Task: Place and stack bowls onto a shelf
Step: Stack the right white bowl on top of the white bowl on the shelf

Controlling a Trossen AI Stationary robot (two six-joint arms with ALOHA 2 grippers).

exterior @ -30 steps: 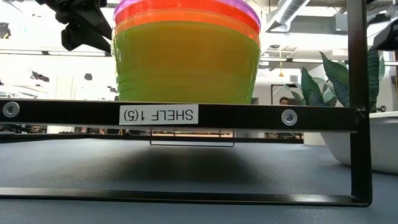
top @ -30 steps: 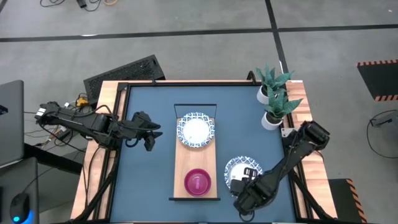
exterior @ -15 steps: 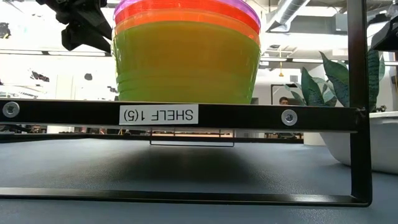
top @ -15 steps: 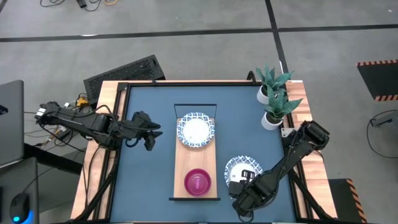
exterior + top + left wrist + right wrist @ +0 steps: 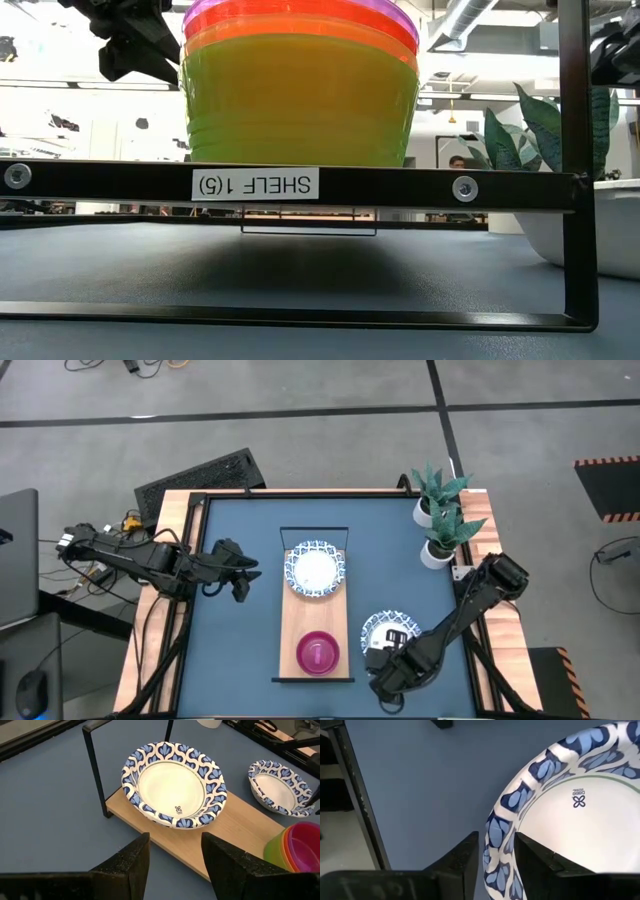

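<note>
The light-wood shelf (image 5: pixel 300 620) lies along the middle of the table. On its far half sits a white dish with a blue rim (image 5: pixel 315 570). On its near end stands a stack of coloured bowls (image 5: pixel 318 653), purple on top. A second blue-rimmed dish (image 5: pixel 392 628) rests on the blue tabletop, right of the shelf. My right gripper (image 5: pixel 385 648) points down over this dish's near edge, open, one finger on either side of the rim. My left gripper (image 5: pixel 243 575) hangs open to the left of the shelf, holding nothing. My right gripper comes from above, with one finger (image 5: pixel 535 865) inside the dish and the other (image 5: pixel 462 862) outside its rim (image 5: pixel 495 840). Whether either finger touches the rim, I cannot tell. The dish rests flat on the table.
Two potted plants (image 5: pixel 440 520) stand at the table's far right corner. The shelf's black frame rises at its far end (image 5: pixel 95 765) and its near end (image 5: pixel 575 150). A black panel lies beyond the far left corner.
</note>
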